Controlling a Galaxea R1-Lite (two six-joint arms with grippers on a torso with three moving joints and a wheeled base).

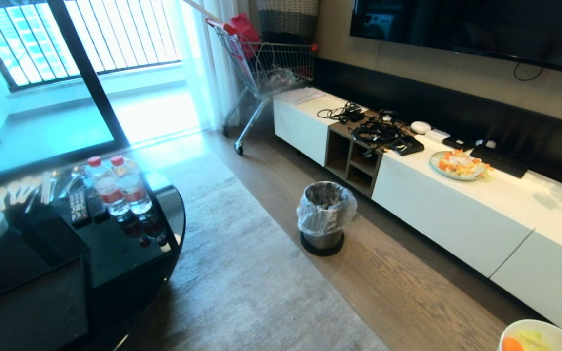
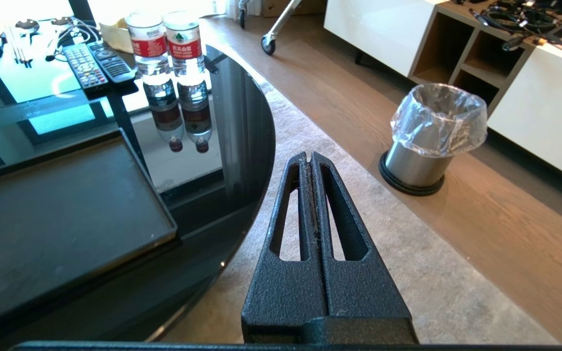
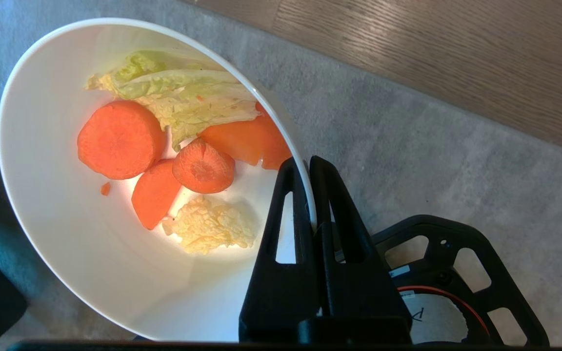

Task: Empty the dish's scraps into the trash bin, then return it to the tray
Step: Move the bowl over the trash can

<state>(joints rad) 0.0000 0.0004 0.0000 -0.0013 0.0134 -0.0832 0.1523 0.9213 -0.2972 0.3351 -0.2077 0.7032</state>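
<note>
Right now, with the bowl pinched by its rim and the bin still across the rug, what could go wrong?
1. The right gripper holds the dish only by a thin pinch on its rim, so it might slip or rotate.
2. The dish looks tilted, so the scraps could slide out onto the rug before reaching the trash bin.
3. The bin's opening is small, so a pour could miss.
</note>
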